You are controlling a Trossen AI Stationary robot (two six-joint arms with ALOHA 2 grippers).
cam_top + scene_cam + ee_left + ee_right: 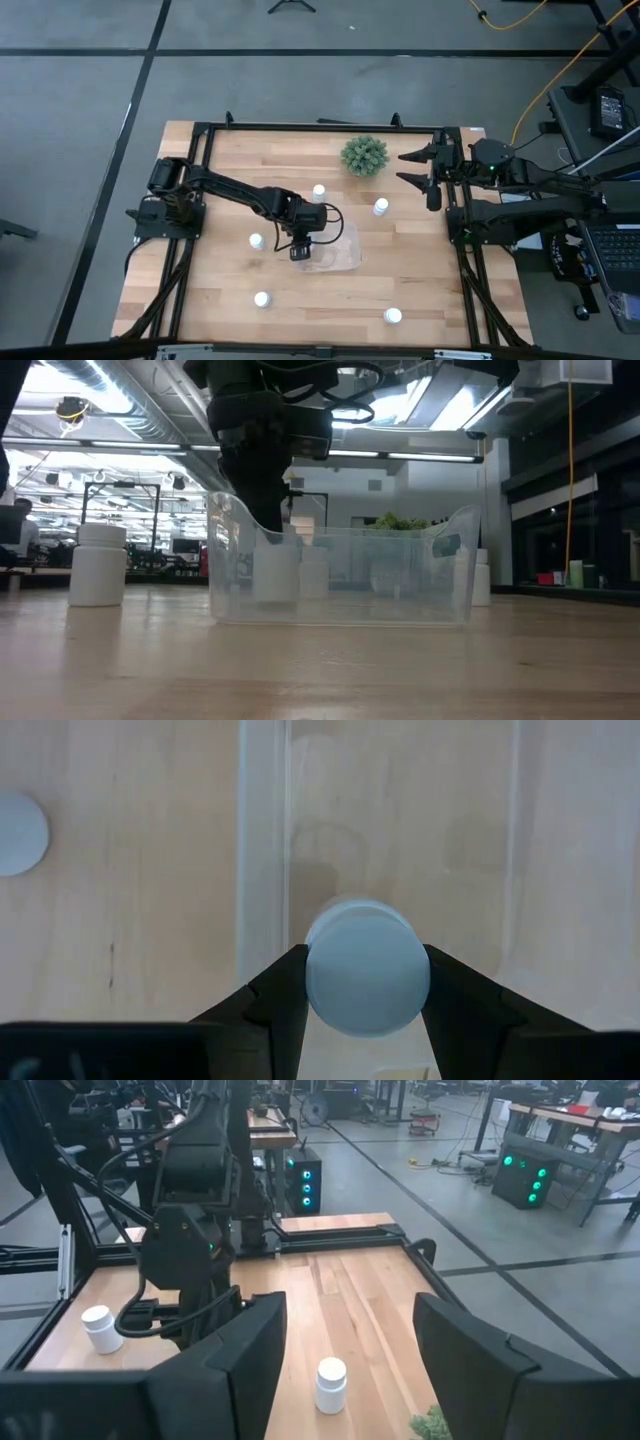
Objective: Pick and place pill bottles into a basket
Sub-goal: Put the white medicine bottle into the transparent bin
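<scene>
Left gripper [366, 982] pinches a bottle [367, 966] over the basket [340, 258] at 9 o'clock; lower fully inside wall, then release. Right gripper [418, 167] spread, idle.

The tabletop [420, 270] is pale, smooth wood with a matt grain; the basket [340, 575] is clear glossy plastic; the bottle [366, 967] has a smooth matt white cap.

No readable text — no labels, brands, numbers.
</scene>
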